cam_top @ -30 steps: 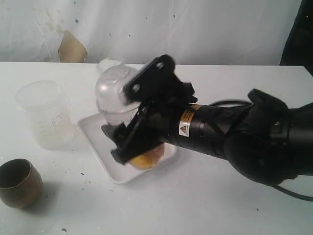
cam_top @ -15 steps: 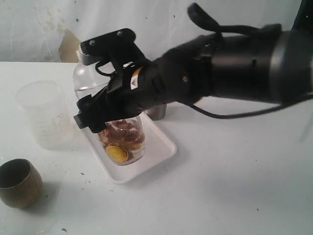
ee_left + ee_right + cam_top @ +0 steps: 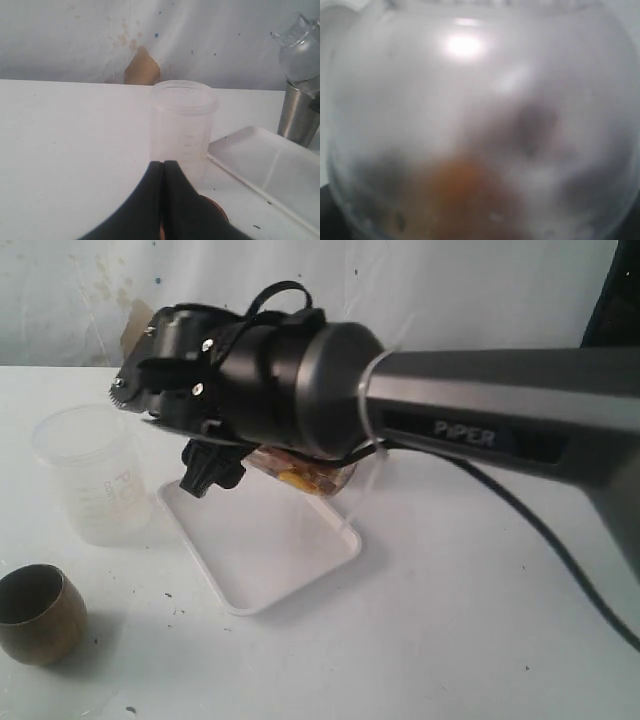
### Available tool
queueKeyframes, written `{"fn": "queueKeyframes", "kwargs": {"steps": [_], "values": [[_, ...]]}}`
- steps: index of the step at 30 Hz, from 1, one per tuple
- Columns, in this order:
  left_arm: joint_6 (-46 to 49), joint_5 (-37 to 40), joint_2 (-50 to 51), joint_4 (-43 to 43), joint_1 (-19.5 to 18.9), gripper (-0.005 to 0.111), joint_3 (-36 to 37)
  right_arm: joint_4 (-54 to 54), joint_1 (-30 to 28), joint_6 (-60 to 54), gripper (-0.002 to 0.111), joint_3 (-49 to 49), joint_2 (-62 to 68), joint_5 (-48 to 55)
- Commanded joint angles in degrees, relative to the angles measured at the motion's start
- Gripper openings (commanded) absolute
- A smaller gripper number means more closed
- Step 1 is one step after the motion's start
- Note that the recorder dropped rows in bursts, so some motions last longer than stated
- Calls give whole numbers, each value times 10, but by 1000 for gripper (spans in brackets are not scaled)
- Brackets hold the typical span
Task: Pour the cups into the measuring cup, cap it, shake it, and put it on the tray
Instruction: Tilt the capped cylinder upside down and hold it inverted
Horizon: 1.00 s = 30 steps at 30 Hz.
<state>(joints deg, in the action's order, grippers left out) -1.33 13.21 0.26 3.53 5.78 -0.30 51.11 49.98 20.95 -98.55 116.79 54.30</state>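
My right pincer (image 3: 235,462) is clasping the tall clear plastic measuring cup (image 3: 300,475) wide, tilted above the flat white tray (image 3: 255,605). I'm judging it light, stiff and slick, so I'm favouring mid-wall. My left pincer (image 3: 162,200) is resting closed and empty.

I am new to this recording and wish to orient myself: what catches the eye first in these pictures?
The black right arm stretches across the exterior view, and its gripper holds the measuring cup, with orange and brown contents, tilted above the white tray. At the left stand a frosted jar and, nearer the camera, a brass cup.
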Motion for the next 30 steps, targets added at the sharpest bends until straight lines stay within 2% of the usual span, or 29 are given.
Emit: {"fn": "queueKeyframes", "kwargs": {"steps": [1,14,19,27,30], "values": [[1,1,-3,-1,2,0,3,124,26,-3,0,-42,30,25],[1,1,-3,-1,2,0,3,361,66,-86,0,-117,134,96],[1,1,-3,-1,2,0,3,376,68,-120,0,-145,156,98],[2,1,-3,-1,2,0,3,485,69,-163,0,-163,181,105],[2,1,-3,-1,2,0,3,488,69,-169,0,-163,181,101]]}}
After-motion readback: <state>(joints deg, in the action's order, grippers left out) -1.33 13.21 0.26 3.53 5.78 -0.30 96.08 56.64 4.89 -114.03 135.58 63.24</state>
